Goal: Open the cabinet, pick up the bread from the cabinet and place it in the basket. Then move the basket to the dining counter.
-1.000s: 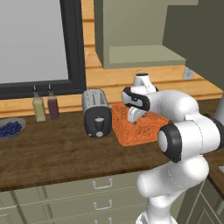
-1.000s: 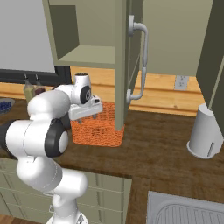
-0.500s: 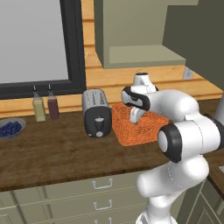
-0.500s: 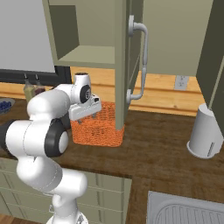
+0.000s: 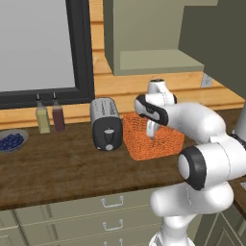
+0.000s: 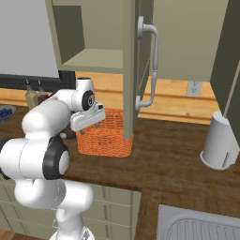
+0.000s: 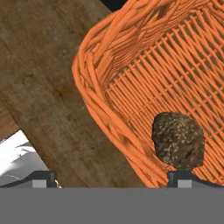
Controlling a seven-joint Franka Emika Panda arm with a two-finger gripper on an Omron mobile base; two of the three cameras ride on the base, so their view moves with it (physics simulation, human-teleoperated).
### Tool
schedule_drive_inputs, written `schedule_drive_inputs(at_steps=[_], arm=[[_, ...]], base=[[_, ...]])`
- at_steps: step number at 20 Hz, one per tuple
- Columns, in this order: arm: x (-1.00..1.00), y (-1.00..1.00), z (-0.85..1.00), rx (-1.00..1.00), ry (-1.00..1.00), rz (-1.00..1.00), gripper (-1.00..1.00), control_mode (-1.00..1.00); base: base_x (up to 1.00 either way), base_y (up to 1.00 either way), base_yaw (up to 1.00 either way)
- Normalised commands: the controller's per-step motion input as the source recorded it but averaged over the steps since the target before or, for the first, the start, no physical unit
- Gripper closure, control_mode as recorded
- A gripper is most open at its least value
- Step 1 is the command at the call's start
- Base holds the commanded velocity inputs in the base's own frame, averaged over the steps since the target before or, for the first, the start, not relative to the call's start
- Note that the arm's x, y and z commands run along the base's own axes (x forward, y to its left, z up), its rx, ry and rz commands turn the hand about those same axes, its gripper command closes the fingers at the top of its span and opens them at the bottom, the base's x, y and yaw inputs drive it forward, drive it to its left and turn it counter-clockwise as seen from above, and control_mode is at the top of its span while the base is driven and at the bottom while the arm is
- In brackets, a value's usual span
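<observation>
**Hand view: bread seen inside the basket**

The bread point(image 7: 178, 139) is seen lying on the basket point(image 7: 131, 87) floor near one wall. The hand point(image 7: 114, 177) is held spread wide, one fingertip on either side of the basket rim, nothing grasped. The basket is set on the bench point(image 5: 57, 163) beside the toaster point(image 5: 106, 124).

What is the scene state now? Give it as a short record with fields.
cabinet: door open, shelf bare
bread: lying inside the basket, against its near wall
basket: on the wooden worktop, right of the toaster
gripper: open, fingers astride the basket's near rim, holding nothing
task stage: bread placed; basket not yet moved to the dining counter
</observation>
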Motion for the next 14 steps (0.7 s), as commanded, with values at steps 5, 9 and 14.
schedule_drive_inputs(at_steps=[5,9,14], arm=[[0.23,0.00,-0.05,0.00,0.04,0.09,-1.00,-1.00],[0.39,0.00,0.00,0.00,0.00,0.08,-1.00,-1.00],[0.08,0.00,-0.06,0.00,0.05,0.07,-1.00,-1.00]], base=[[0.00,0.00,0.00],[0.00,0.00,0.00],[0.00,0.00,0.00]])
